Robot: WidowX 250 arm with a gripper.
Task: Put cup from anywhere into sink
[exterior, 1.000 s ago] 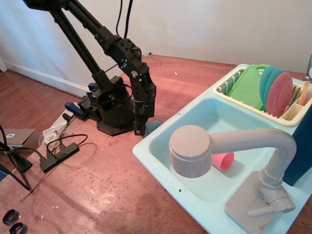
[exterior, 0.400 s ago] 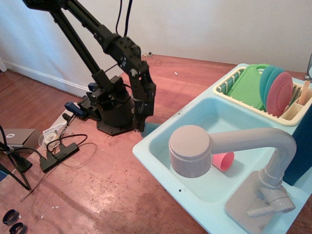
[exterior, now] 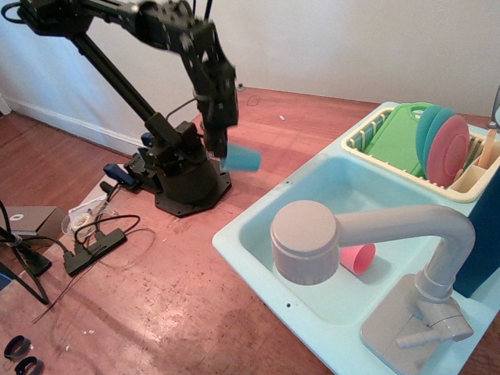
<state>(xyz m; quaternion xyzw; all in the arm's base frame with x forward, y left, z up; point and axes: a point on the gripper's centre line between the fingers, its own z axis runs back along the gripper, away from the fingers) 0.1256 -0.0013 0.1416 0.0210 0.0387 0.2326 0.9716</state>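
Note:
The teal-blue cup (exterior: 242, 158) hangs in the air on its side, held at one end by my gripper (exterior: 223, 155), which is shut on it. It is above the wooden floor, left of the light aqua sink (exterior: 250, 234) and higher than its rim. The black arm reaches in from the upper left. The sink's basin holds a pink cup (exterior: 357, 258) lying on its side, partly hidden behind the big grey-beige faucet (exterior: 308, 241).
A cream dish rack (exterior: 391, 160) with a green board and teal and pink plates sits at the sink's far right. The arm's black base (exterior: 183, 183) stands left of the sink. Cables and a black hub (exterior: 94, 242) lie on the floor at left.
The gripper was low beside the sink's left corner at the cup; it has closed on the cup and lifted it up, clear of the floor.

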